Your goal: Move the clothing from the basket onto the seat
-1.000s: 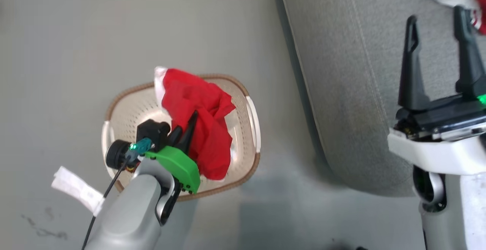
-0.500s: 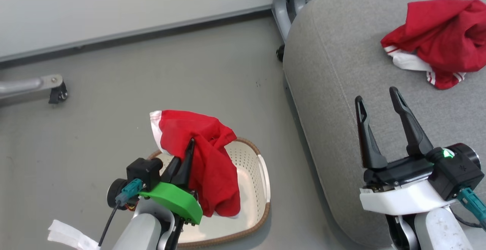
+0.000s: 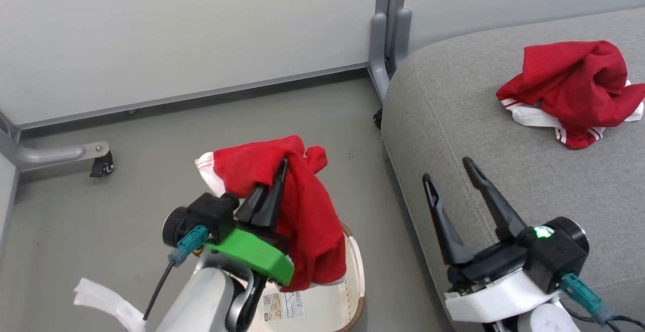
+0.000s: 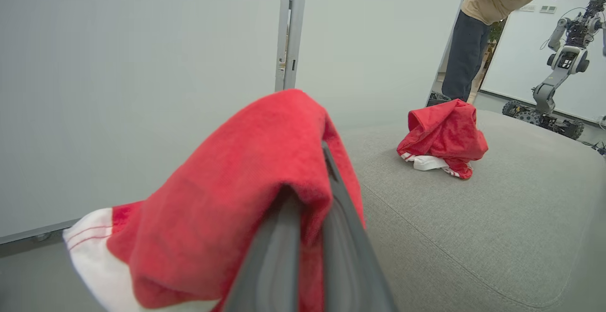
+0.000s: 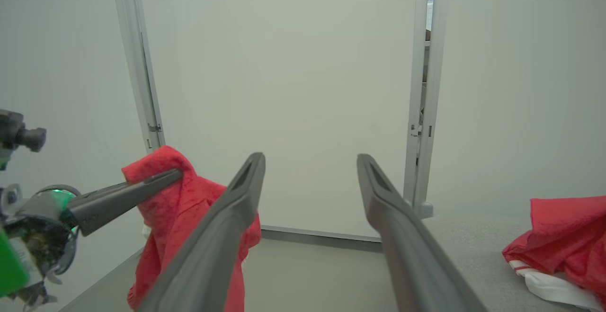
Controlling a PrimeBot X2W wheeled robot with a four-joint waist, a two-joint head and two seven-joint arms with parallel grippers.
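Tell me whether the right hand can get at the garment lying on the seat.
Probably yes: the right hand is open above the seat, and only grey cushion lies between it and the garment.

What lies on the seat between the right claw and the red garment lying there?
The stretch is bare: in the head view, plain grey seat runs from the open right claw to the red garment.

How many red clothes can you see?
2. One red garment hangs from the left gripper above the basket; the other garment lies on the seat. The basket may hide more.
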